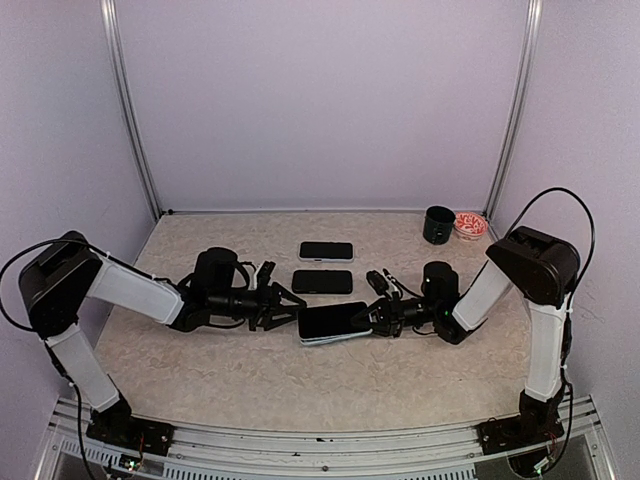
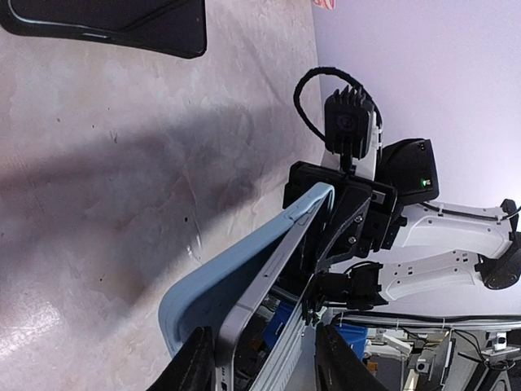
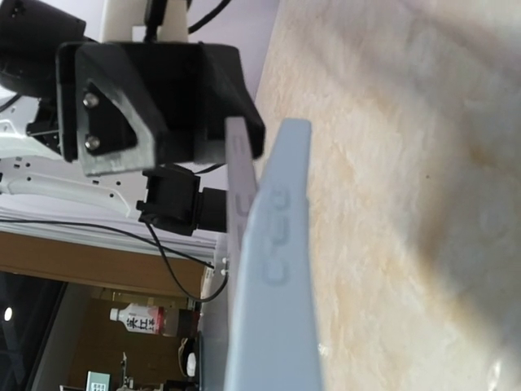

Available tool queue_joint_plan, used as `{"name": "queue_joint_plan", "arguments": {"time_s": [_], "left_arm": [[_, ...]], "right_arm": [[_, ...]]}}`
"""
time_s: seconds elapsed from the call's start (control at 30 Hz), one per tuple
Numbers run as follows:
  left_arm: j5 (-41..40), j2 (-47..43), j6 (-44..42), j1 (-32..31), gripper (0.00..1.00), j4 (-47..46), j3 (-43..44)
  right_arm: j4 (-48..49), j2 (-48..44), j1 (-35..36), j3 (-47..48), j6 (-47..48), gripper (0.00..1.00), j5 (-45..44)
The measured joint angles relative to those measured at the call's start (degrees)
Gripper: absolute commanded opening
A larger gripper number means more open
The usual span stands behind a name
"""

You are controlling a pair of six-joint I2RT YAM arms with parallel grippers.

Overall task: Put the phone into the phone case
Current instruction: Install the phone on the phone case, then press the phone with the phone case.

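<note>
Top external: cup (image 1: 438,224), dish (image 1: 470,224) beyond phone (image 1: 335,320)

Phone (image 1: 335,319) lies on case (image 1: 322,341). Left gripper (image 1: 295,308) at phone's left end, right gripper (image 1: 372,318) at its right end. Second phone (image 1: 322,282) just behind the phone, third phone (image 1: 326,251) further behind. Cup (image 1: 438,225) behind-right of the phone, dish (image 1: 470,224) further right.

This looks like a robotics lab test booth. Plain lilac wall panels (image 1: 320,100) held by aluminium posts (image 1: 128,110) box in a marbled surface (image 1: 250,375). A cabled left arm (image 1: 120,285) and right arm (image 1: 540,300) stand bolted to a metal rail (image 1: 320,445). Beyond the open side, a drink bottle (image 3: 142,323) sits in a cluttered workroom.
</note>
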State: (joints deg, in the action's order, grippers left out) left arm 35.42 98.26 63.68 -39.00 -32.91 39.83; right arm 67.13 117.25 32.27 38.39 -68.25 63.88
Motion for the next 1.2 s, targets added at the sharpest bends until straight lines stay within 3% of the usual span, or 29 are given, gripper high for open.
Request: {"name": "queue_joint_plan", "arguments": {"time_s": [0.4,0.67,0.93,1.2], "left_arm": [[-0.2,-3.1,-1.2,1.9,0.44,-1.2,-3.4],[0.2,-3.1,-1.8,1.9,0.65,-3.3,-4.0],[0.6,-3.0,-1.9,1.4,0.69,-7.2,-5.3],[3.0,1.0,0.2,-1.1,0.64,-14.7,-5.2]], "right_arm": [[-1.0,0.0,-0.5,-0.9,-0.4,0.12,-0.1],[1.2,0.0,-0.6,-1.4,-3.0,0.12,0.0],[6.3,0.0,-0.6,-1.6,-7.4,0.12,0.1],[8.2,-0.5,-0.6,-1.6,-9.7,0.11,0.4]]}}
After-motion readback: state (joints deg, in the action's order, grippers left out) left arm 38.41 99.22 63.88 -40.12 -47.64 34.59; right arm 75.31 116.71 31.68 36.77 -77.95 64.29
